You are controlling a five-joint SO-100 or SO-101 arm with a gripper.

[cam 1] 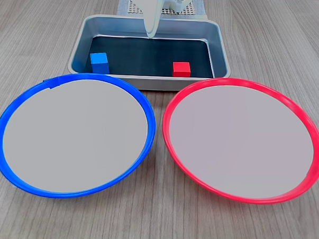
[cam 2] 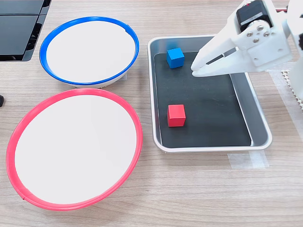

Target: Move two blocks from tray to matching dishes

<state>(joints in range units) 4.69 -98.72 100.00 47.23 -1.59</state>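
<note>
Nothing moved yet: the claw (cam 2: 195,69) (tips pressed together, empty) hovers over the tray (cam 2: 260,119); next, spread and drop onto the blue block (cam 2: 175,57).

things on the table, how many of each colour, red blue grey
Red: 2, the red block and the red-rimmed dish
Blue: 2, the blue block and the blue-rimmed dish
Grey: 1, the tray
Total: 5

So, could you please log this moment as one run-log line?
gripper: shut, empty, over tray | blue block: in tray | red block: in tray | blue dish, red dish: empty
</note>
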